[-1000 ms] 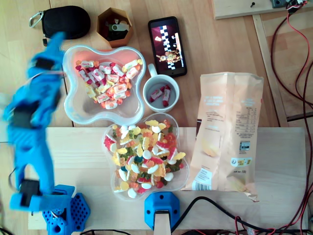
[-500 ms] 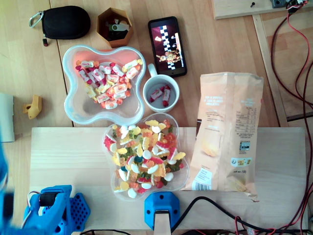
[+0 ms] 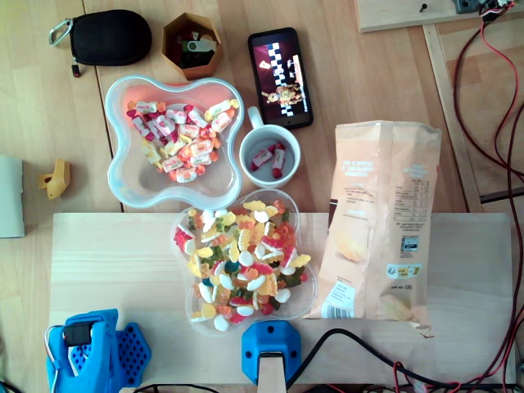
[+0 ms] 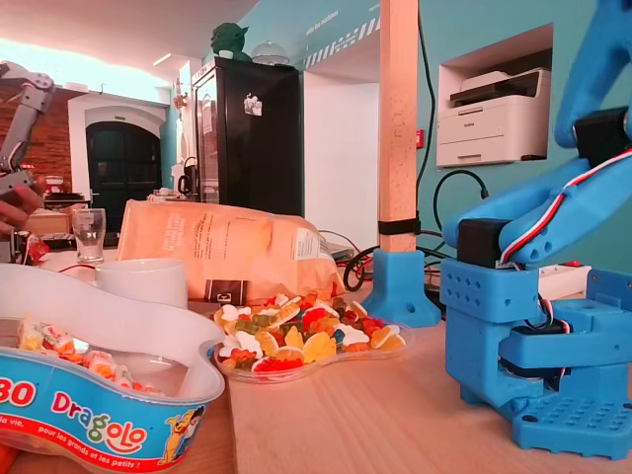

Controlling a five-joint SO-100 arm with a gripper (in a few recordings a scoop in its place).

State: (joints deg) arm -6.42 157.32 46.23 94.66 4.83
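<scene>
Gummies (image 3: pixel 241 262) lie heaped in a clear dish (image 3: pixel 306 288) on the pale board (image 3: pixel 123 254) of the surface, near the blue arm's base (image 3: pixel 94 356). Just beyond the dish, in the overhead view, stand a white mug (image 3: pixel 246 164) holding 2 wrapped sweets (image 3: pixel 271 158) and a white bowl (image 3: pixel 116 176) full of more. A crisp bag (image 3: pixel 381 221) lies right of the dish, a phone (image 3: pixel 281 78) beyond the mug. Whether the hand is spread or pressed together cannot be told.

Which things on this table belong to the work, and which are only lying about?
Likely work: bowl of wrapped sweets, mug holding two, gummy dish.
Lying about: phone, snack bag, black pouch, hexagonal pot, yellow part.
</scene>
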